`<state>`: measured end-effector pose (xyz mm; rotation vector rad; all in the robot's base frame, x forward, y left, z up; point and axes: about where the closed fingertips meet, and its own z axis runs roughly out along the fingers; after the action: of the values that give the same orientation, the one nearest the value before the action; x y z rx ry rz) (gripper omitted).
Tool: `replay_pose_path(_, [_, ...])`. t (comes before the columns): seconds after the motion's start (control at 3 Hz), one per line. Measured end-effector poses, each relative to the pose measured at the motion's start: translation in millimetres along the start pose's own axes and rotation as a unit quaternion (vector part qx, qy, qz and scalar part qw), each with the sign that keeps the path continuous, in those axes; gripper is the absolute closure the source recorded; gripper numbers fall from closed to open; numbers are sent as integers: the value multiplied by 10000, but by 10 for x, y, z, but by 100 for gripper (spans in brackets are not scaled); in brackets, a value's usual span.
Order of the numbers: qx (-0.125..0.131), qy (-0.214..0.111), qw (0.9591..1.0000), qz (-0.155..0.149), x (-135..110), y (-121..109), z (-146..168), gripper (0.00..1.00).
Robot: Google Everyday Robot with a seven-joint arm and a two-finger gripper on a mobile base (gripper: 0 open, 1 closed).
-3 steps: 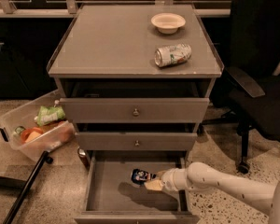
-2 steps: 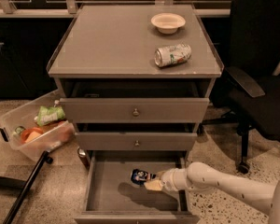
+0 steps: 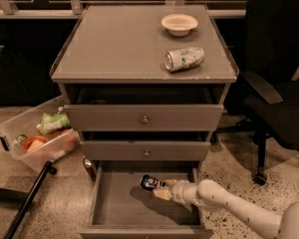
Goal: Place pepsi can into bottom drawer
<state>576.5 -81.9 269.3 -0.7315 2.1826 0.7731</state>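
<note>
Bottom drawer (image 3: 117,205) stands pulled out. The gripper (image 3: 160,188) reaches in from the right, over the drawer's far right part, fingers clamped on the pepsi can (image 3: 149,182), which is inside the drawer, apparently just above its floor. Farther back, on the cabinet top (image 3: 114,49): silver can (image 3: 184,58), bowl (image 3: 179,23).

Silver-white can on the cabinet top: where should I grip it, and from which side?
Probably mid-body, from above: the silver-white can lies on its side on the cabinet top, ends pointing roughly left and right, so its front and back flanks are free. The gripper is low in the bottom drawer, at the pepsi can.
</note>
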Motion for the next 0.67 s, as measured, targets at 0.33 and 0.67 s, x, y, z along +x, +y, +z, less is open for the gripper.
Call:
replay_pose_path(0.33, [90,-358,9991,-225,25,-265,418,81])
replay_pose_path(0.67, [146,-374,9984,-407,57,-436,749,58])
